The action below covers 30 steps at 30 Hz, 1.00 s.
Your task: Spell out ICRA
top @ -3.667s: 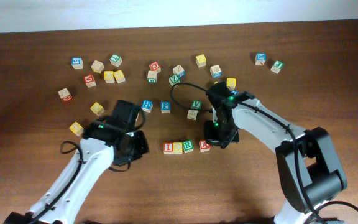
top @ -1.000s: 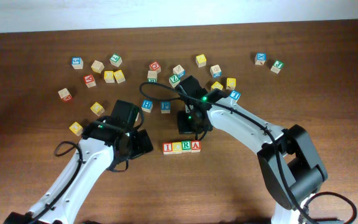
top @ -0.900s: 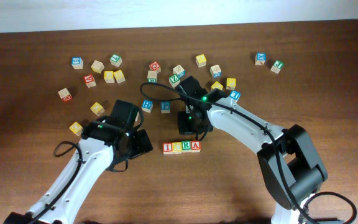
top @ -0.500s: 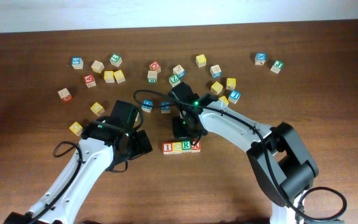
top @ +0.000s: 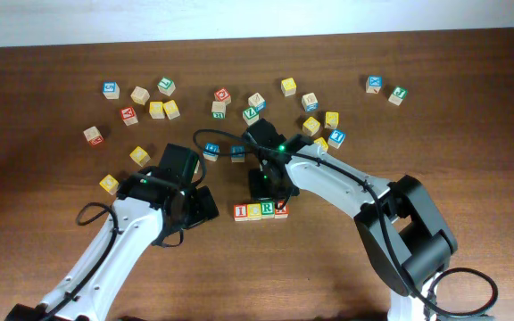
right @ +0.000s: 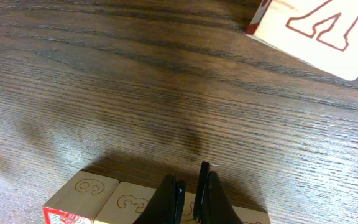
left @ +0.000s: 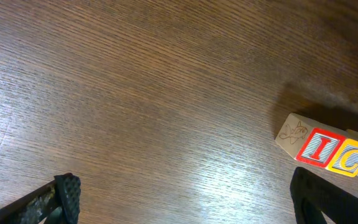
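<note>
Four letter blocks lie in a row near the table's middle: I (top: pixel 241 212), C (top: pixel 255 211), R (top: pixel 269 210) and A (top: pixel 281 209), the A slightly skewed. My right gripper (top: pixel 268 196) is shut with nothing in it, its tips down at the far side of the row. In the right wrist view the shut fingers (right: pixel 191 194) rest over the row's engraved faces (right: pixel 135 202). My left gripper (top: pixel 205 207) stands open just left of the row, holding nothing. Its view shows the I block (left: pixel 319 148) and C block (left: pixel 352 160) by the right finger (left: pixel 316 199).
Loose letter blocks are scattered across the far half: a group at far left (top: pixel 156 110), two blue ones (top: pixel 211 151) behind the row, a cluster (top: pixel 321 143) by the right arm, and two (top: pixel 375 84) at far right. One red-lettered block (right: pixel 316 31) lies beyond the right fingers.
The A block, earlier apart to the right, now sits against the R. Within the last second my right gripper slid left along the row and stopped; the left arm held still.
</note>
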Motion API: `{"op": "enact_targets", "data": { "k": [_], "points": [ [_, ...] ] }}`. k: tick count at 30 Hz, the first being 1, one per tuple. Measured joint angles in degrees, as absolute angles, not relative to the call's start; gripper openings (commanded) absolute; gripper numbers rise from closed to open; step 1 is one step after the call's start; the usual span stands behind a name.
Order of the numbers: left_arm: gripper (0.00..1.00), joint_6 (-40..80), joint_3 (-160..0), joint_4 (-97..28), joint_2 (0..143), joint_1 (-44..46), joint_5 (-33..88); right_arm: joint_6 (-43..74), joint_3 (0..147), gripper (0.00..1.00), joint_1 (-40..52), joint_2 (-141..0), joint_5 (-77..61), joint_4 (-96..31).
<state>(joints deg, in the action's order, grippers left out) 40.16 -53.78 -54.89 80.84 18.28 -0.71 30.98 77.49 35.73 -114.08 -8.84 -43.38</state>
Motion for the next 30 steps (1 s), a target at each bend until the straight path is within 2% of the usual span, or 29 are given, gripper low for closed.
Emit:
{"op": "enact_targets", "data": {
  "k": [30],
  "points": [
    [0.99,40.16,-53.78,-54.89,80.84,18.28,-0.71,31.07,77.49,0.04,35.73,-114.08,-9.96,-44.99]
  ]
}}
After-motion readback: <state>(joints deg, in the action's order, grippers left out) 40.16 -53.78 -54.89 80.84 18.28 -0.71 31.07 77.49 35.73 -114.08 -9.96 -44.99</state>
